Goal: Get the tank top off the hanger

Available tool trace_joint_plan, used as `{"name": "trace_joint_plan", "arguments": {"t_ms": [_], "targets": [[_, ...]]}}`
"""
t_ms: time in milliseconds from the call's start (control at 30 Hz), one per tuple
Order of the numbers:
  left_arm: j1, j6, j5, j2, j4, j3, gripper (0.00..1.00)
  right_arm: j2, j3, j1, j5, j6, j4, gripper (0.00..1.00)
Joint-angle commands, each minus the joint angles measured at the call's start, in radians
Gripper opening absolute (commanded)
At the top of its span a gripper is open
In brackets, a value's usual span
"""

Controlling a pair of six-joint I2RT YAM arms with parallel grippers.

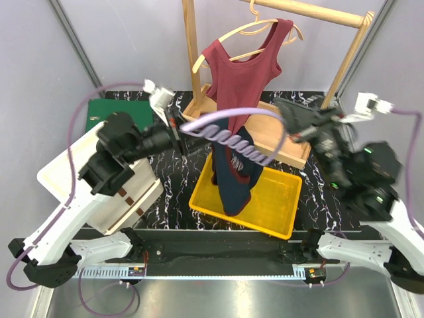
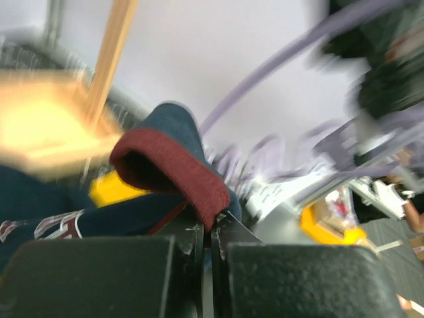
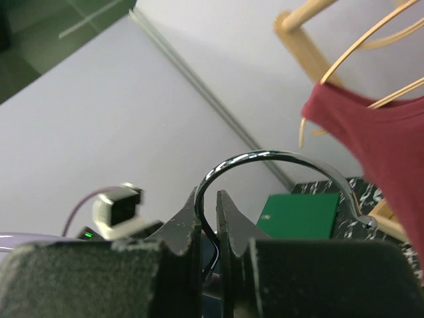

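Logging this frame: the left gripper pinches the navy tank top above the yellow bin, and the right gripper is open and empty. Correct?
Not quite. The right wrist view shows the right gripper shut on the metal hanger hook. The left gripper does pinch the navy tank top above the yellow bin.

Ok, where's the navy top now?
Centre of the top view, the navy top hangs over the yellow tray, its strap pinched in the left gripper.

I had both arms raised and bent inward toward each other; the left pincer point(image 2: 211, 230) was clamped fully shut, the right pincer point(image 3: 209, 202) pinched nearly closed.
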Motion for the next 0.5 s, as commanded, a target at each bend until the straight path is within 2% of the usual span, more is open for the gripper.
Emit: {"name": "trace_joint_plan", "arguments": {"t_ms": [0, 100, 200, 300, 467], "targets": [[-0.017, -0.012, 0.113, 0.06, 0.119, 0.303, 0.0, -0.212, -0.057, 0.0, 0.187, -0.099, -0.014, 0.0], [-0.026, -0.052, 0.205, 0.165, 0.125, 0.544, 0.0, -0.303, -0.076, 0.0, 0.255, -0.142, -0.067, 0.0], [-0.043, -0.069, 0.236, 0.251, 0.133, 0.671, 0.0, -0.354, -0.06, 0.002, 0.281, -0.161, -0.142, 0.0], [-0.047, -0.075, 0.237, 0.298, 0.145, 0.682, 0.0, -0.395, -0.069, 0.0, 0.276, -0.161, -0.176, 0.0], [-0.058, -0.1, 0.211, 0.307, 0.203, 0.595, 0.0, -0.408, -0.071, 0.002, 0.272, -0.177, -0.186, 0.0]]}}
